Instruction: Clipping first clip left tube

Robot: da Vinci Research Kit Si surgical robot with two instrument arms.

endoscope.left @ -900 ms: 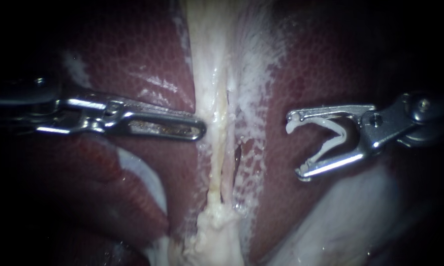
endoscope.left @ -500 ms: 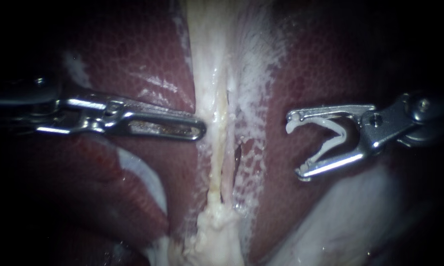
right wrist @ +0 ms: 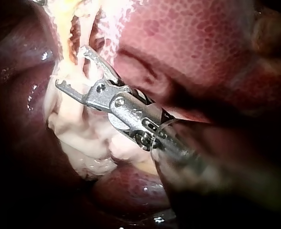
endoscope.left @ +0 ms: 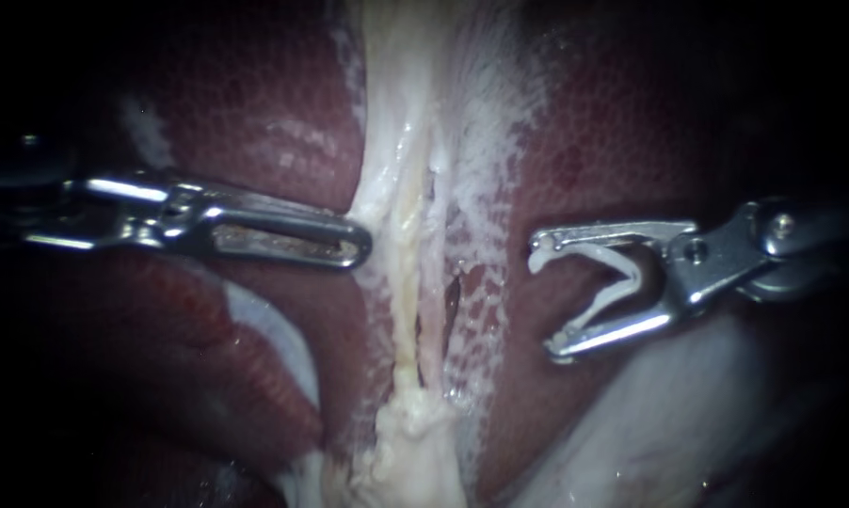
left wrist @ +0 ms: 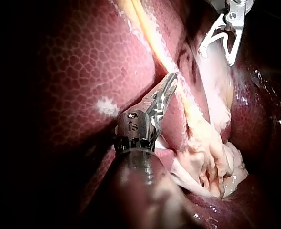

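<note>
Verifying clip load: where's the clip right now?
Endoscope view: the clip is held in the jaws of the right instrument, right of the pale tubes, not touching them.

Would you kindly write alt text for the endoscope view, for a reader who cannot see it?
The right instrument holds an open white clip in its jaws, beside but clear of the pale tubes running down the middle, with dark red liver on either side. The left instrument reaches in opposite, its tip at the edge of the pale tissue.

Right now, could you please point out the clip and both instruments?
clip [endoscope.left: 638, 269]: endoscope view, its bend.
left instrument [endoscope.left: 357, 250]: endoscope view, shut jaw tips.
right instrument [endoscope.left: 547, 299]: endoscope view, midway between jaw tips.
</note>
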